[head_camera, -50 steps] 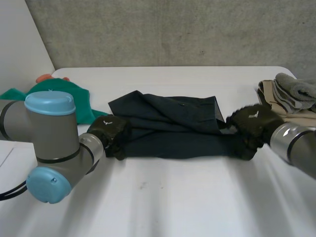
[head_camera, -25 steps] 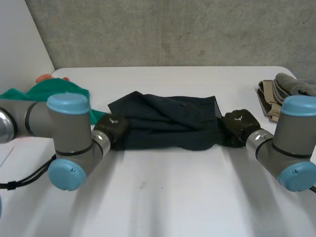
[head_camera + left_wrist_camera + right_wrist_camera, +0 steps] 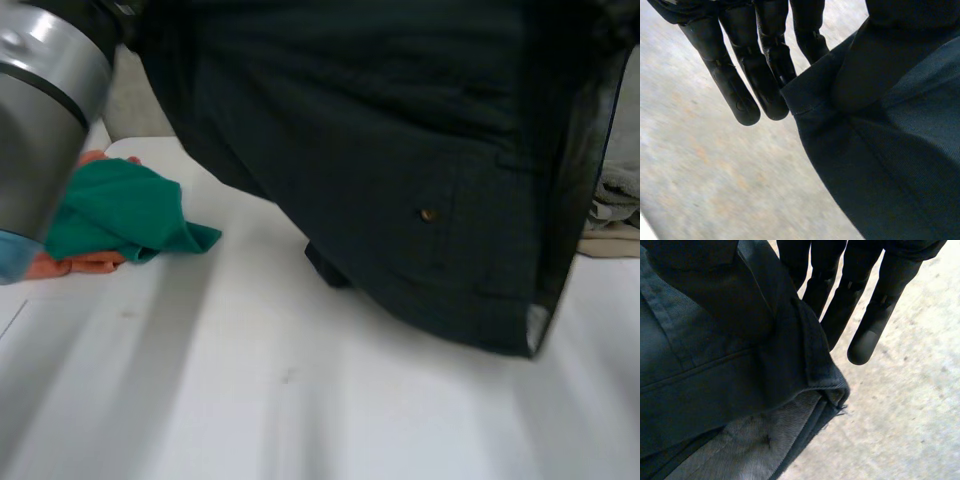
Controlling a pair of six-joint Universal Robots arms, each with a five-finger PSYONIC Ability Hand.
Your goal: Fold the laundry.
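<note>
A dark garment [image 3: 400, 150] with a small brown button [image 3: 428, 214] hangs lifted above the white table [image 3: 300, 400], its lower edge low over the tabletop. In the left wrist view my left hand [image 3: 735, 65] holds one edge of the garment [image 3: 890, 150], pinched between straight fingers and thumb. My right hand [image 3: 875, 305] pinches the opposite edge of the garment [image 3: 715, 365] the same way, near a frayed corner that shows the paler inside. My left arm [image 3: 40, 90] rises at the near left.
A green cloth [image 3: 120, 210] lies crumpled at the table's left on an orange cloth [image 3: 75, 263]. A folded pile of beige and grey laundry [image 3: 615, 215] sits at the right edge, partly behind the hanging garment.
Both hands closed on the ends of the dark garment while it lay on the table, then lifted it, so that it now hangs spread between them.
</note>
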